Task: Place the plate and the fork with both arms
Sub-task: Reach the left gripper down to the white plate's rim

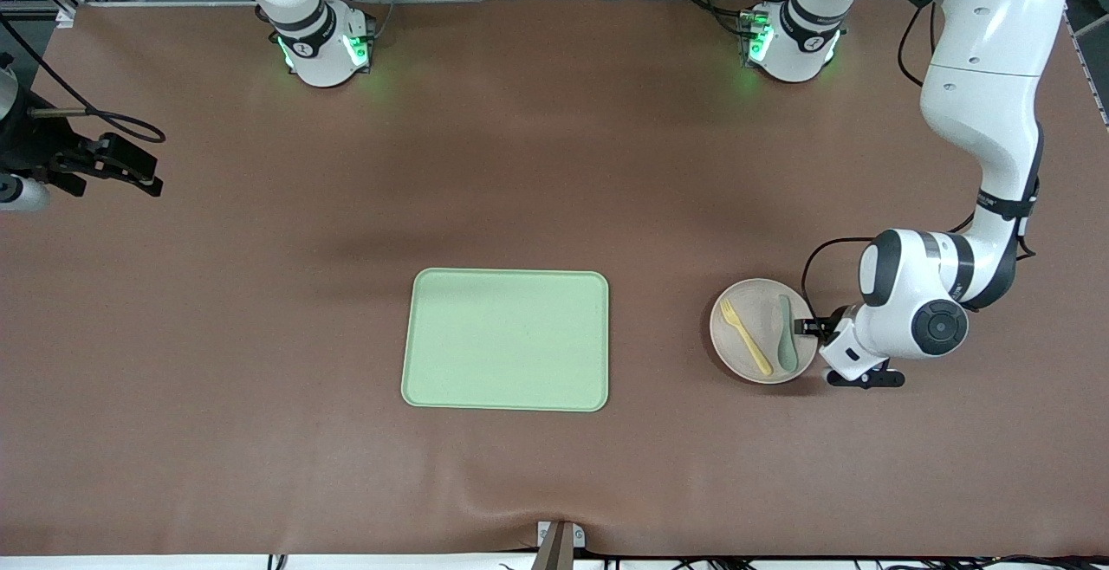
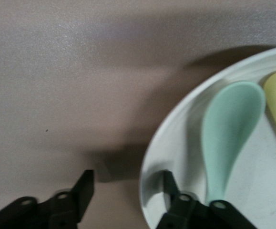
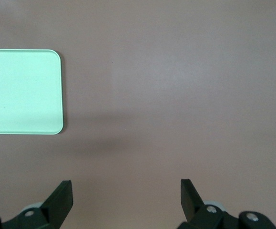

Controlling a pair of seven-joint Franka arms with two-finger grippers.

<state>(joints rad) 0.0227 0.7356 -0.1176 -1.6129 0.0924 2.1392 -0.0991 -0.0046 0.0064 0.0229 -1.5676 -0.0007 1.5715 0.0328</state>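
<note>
Plate (image 1: 764, 331) with fork (image 1: 746, 336), no legible writing

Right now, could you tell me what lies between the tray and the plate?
Nothing: in the front view, only bare brown table separates the tray from the plate, which carries the fork and spoon.

Both arms (image 1: 983, 102) are glossy white, rounded segments joined by black bands, with trailing black cables. Green lights glow on their bases (image 1: 325, 46). The grippers are black, their fingers (image 3: 61, 200) angular with small screws.
</note>
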